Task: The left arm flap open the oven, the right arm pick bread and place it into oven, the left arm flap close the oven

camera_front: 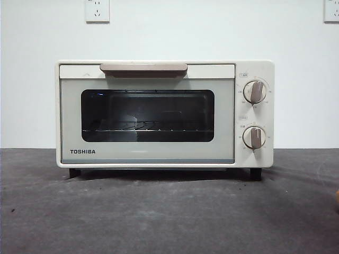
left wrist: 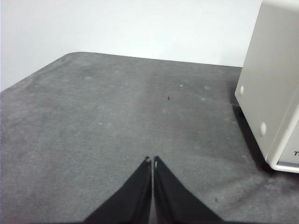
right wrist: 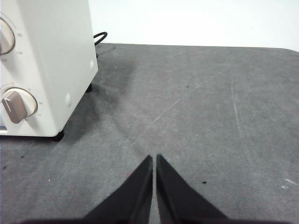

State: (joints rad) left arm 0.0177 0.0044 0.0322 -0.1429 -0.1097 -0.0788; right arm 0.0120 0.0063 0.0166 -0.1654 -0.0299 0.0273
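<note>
Two black grippers are waiting low over a dark grey felt-like table, neither one showing in the front view; a cream-white TOSHIBA toaster oven is standing centred on that table against a white wall, its door sitting closed with the beige bar handle along the top edge; a wire rack is showing through the dark glass window, and two beige knobs are sitting one above the other on the panel beside the door. The left gripper is hovering clenched and holding nothing, the oven's plain side wall nearby; the right gripper is likewise pressed together and holding nothing, near the knob side of the oven; a black cord is curling behind that corner.
</note>
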